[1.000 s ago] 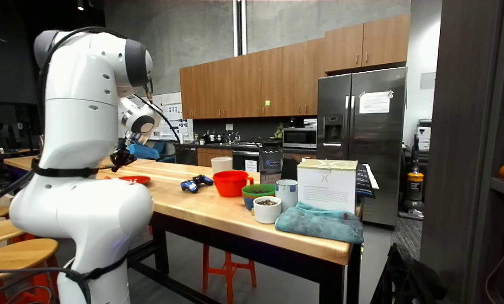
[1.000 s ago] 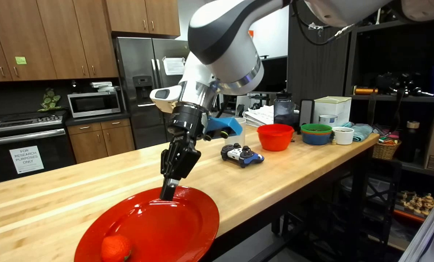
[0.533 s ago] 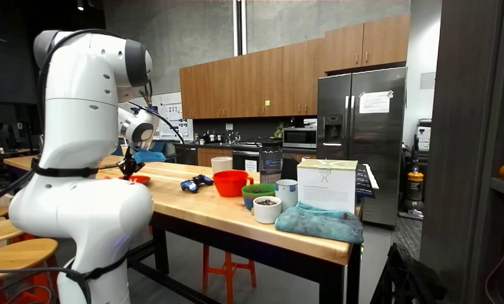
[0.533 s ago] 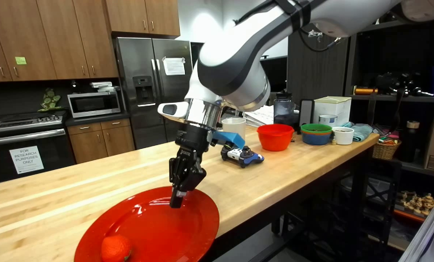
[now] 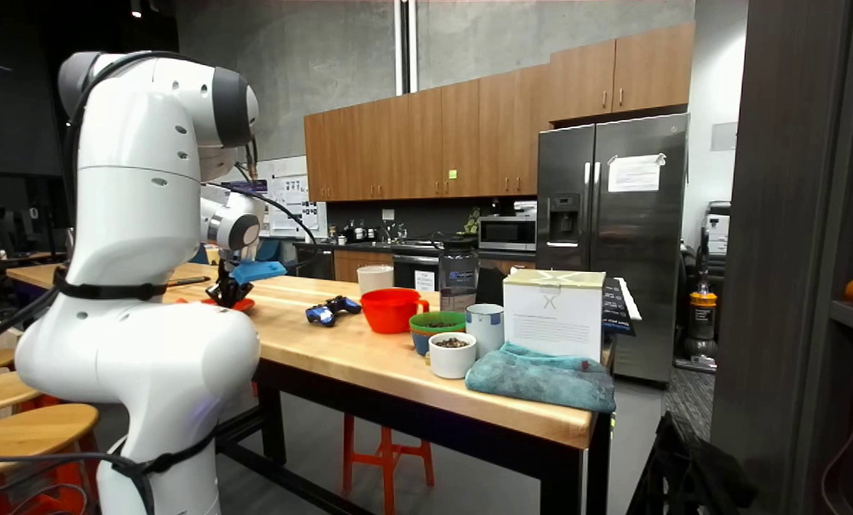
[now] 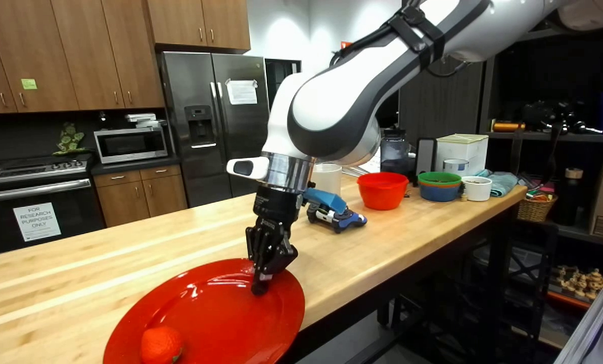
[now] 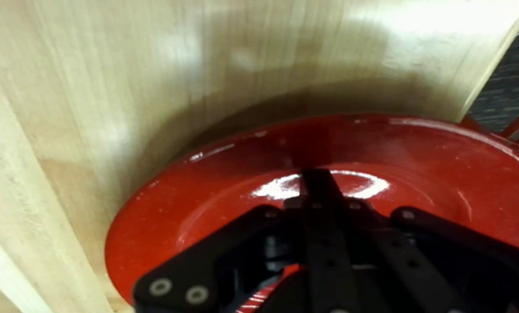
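A red plate (image 6: 220, 313) lies on the wooden table; its edge also shows in an exterior view (image 5: 244, 305), and it fills much of the wrist view (image 7: 163, 221). A red strawberry-like fruit (image 6: 160, 346) with a green tip sits on the plate's near left part; it is out of the wrist view. My black gripper (image 6: 260, 287) points down over the plate's right part, near the rim, away from the fruit. In the wrist view my fingertips (image 7: 319, 176) are together with nothing seen between them. I cannot tell whether they touch the plate.
A blue and white game controller (image 6: 336, 217), a white cup (image 6: 326, 177) and a red handled bowl (image 6: 383, 191) stand farther along the table. Beyond are stacked green and blue bowls (image 6: 438, 187), a white ramekin (image 5: 452, 356), a box (image 5: 551, 315) and a teal towel (image 5: 540, 379).
My gripper has moved down and rightward over the plate in an exterior view and turned more upright. The plate and the fruit have not moved.
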